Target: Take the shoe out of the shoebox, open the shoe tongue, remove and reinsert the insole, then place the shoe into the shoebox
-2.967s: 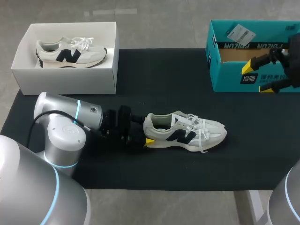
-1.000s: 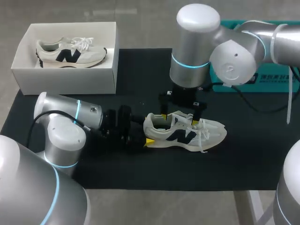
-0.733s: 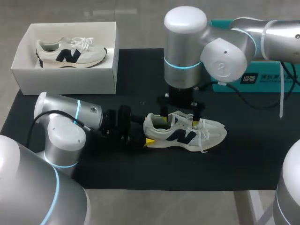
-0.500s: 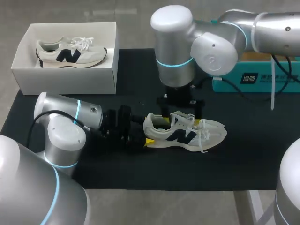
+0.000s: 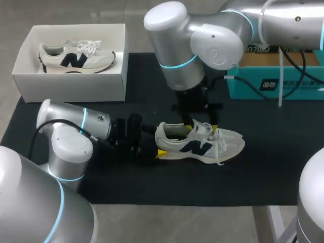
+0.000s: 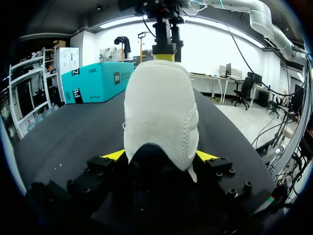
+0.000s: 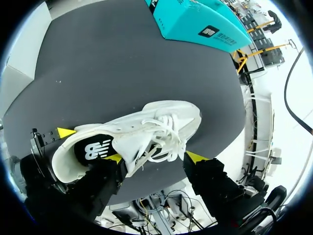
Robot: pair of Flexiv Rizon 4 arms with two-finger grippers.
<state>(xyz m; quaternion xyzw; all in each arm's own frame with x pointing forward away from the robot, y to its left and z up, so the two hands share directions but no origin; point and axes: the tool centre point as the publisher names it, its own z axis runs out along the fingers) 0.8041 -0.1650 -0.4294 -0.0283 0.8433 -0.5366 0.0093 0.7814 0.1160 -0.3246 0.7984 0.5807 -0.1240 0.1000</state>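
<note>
Shoe [image 5: 200, 143] lies mid mat [image 5: 263, 167], heel left, toe right. Left tool [image 5: 159, 151] behind heel, fingers touching both its sides. Right tool [image 7: 155, 157] above tongue, finger either side. Left box [image 5: 71, 83] back left, second shoe [image 5: 76, 56] inside. Right box [image 5: 253, 86] back right.

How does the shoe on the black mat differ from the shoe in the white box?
The shoe on the mat lies on the black mat; the shoe in the box lies in the white box. The shoe on the mat has the left gripper shut on its heel and the right gripper open astride its laces; nothing touches the shoe in the box. Both are white with a dark logo, toes pointing the same way.
</note>
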